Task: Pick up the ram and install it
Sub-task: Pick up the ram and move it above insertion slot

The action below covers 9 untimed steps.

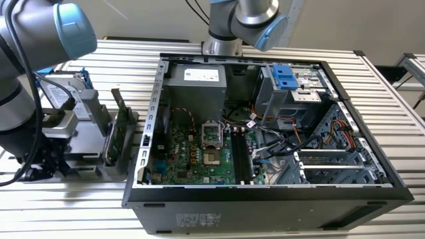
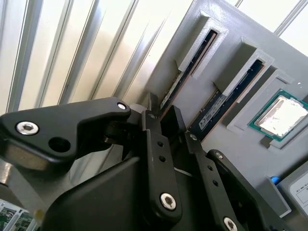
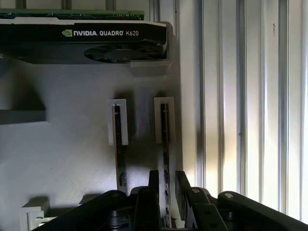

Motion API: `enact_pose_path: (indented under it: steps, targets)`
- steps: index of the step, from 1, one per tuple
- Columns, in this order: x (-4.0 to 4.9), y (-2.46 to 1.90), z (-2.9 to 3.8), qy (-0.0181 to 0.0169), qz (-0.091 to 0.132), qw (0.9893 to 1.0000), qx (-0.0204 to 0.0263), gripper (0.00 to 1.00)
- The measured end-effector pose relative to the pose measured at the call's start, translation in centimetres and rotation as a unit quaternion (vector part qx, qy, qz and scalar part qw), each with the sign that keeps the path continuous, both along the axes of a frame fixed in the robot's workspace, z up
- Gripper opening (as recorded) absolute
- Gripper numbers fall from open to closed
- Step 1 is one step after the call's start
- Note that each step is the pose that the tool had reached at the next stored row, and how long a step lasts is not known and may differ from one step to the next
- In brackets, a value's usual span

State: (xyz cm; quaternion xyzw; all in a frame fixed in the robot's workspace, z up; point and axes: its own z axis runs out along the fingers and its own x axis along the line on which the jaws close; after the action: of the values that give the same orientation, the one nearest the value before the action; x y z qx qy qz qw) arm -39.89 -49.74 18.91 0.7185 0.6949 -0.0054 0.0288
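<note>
Straddling ram (image 3: 165,139) upright in grey holder (image 3: 72,168): pincer (image 3: 167,182) spread either side.

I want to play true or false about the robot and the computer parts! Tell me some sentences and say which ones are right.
1. A ram stick and a second stick stand edge-on in the gray holder. True.
2. The claw is inside the case. False: it is at the holder, outside the case.
3. The claw sits astride the ram stick. True.
4. The ram stick is up in the air. False: it stands in the holder.
5. Ram fills the black slots in the case. False: they look empty.
</note>
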Motion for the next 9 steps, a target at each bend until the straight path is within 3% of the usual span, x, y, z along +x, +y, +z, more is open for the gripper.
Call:
enact_pose_path:
  steps: [9]
  targets:
    - [0.0,-0.02,-0.01,0.0,0.0,1.0,0.0,0.0]
